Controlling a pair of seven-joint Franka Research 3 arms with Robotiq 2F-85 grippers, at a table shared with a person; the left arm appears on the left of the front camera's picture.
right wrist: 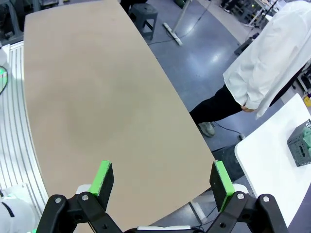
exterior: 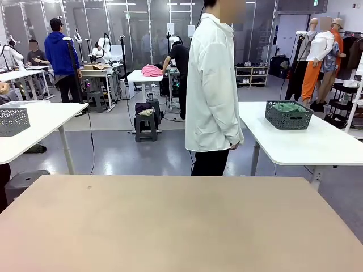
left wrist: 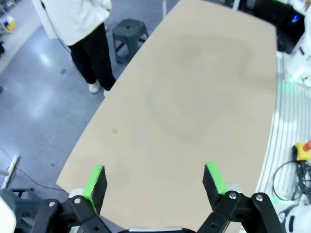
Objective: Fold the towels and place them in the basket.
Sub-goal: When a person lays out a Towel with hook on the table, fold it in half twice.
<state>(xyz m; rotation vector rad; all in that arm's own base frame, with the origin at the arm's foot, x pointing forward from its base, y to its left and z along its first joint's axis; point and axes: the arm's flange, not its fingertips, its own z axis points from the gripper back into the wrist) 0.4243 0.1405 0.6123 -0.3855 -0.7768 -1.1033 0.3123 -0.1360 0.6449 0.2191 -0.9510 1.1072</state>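
Observation:
The dark grey-green mesh basket [exterior: 288, 116] stands on a white side table [exterior: 306, 144] at the far right, to the right of the person, with a green cloth [exterior: 288, 107] bunched inside it. Its corner also pokes in at the right edge of the right wrist view, basket [right wrist: 302, 141]. The off-white towel is out of view. My left gripper [left wrist: 155, 180] hangs open above the near part of the tan table [left wrist: 194, 97], nothing between its green pads. My right gripper [right wrist: 163, 178] is open too, high over the same tan table [right wrist: 87, 97].
A person in a white lab coat [exterior: 212, 85] stands at the table's far edge, arms down. A paler grey mesh basket [exterior: 12, 121] sits on the white table at left. A grey stool [left wrist: 129, 32] stands on the floor beyond the table's end.

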